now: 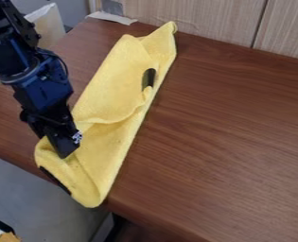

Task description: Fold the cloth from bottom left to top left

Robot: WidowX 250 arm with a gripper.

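The gripper hangs at the left of the camera view, its tip against the lower left part of the yellow cloth. The cloth lies as a long, narrow, partly folded strip, running from the table's front left edge up to the back near the wall. A loose fold crosses its middle, and a dark patch shows near its right side. The lower end reaches the table edge, with a dark strip along its left border. Whether cloth is held at the tip is hidden.
The brown wooden table stretches to the right of the cloth. A wood-panelled wall borders its back. Whitish tape lies at the back left corner, and a pale box-like object stands behind the arm.
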